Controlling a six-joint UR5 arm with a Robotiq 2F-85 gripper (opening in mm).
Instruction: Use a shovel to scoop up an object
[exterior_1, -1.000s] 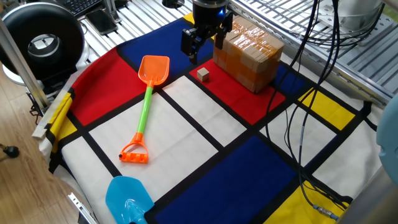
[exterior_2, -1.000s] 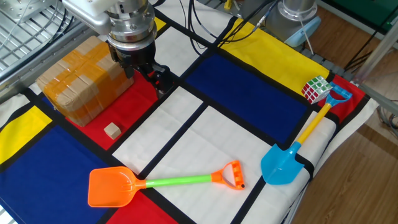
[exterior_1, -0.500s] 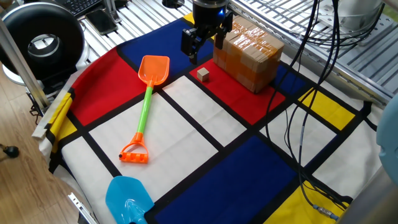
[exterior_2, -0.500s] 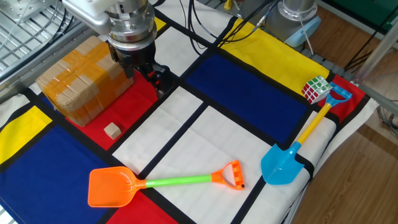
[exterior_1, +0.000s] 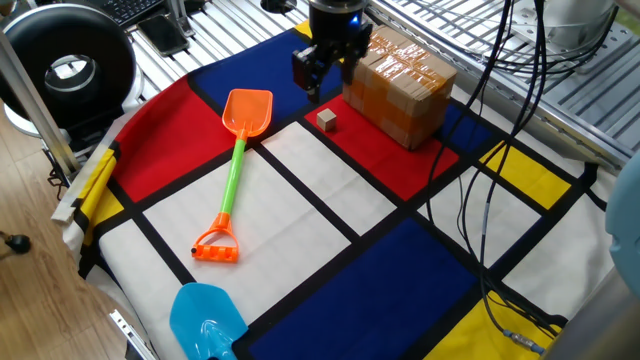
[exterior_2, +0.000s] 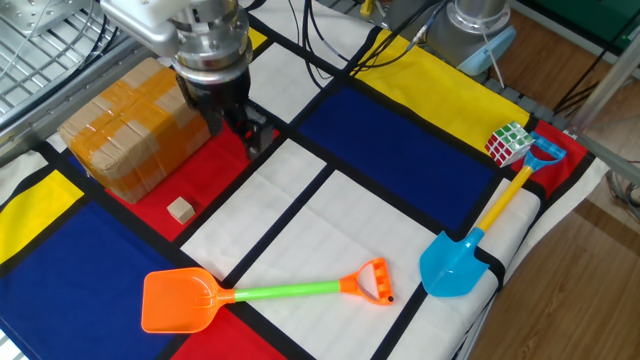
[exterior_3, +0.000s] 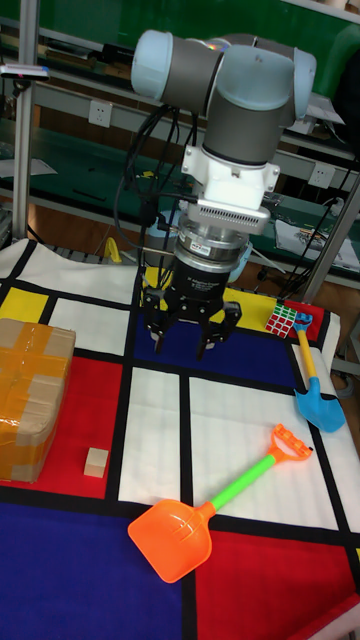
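The shovel (exterior_1: 232, 175) lies flat on the checked cloth, its orange blade (exterior_1: 248, 110) toward the far side and its orange end loop (exterior_1: 217, 245) toward the near edge. It also shows as the shovel (exterior_2: 270, 293) and the shovel (exterior_3: 225, 497). The object, a tiny tan cube (exterior_1: 326, 120), rests on a red patch beside the cardboard box; it appears again as the cube (exterior_2: 180, 209) and the cube (exterior_3: 95, 462). My gripper (exterior_1: 325, 78) hangs open and empty above the cloth, just behind the cube and well away from the shovel. The other views show the gripper (exterior_2: 238, 130) and the gripper (exterior_3: 190, 340).
A big brown taped box (exterior_1: 400, 85) stands right beside the gripper. A light blue shovel (exterior_2: 460, 265) and a Rubik's cube (exterior_2: 509, 143) lie at one cloth edge. Black cables (exterior_1: 480, 200) trail over the cloth. A black round device (exterior_1: 70, 70) sits off the cloth.
The gripper has barely shifted and stays open over the same spot. The shovel and the cube have not moved.
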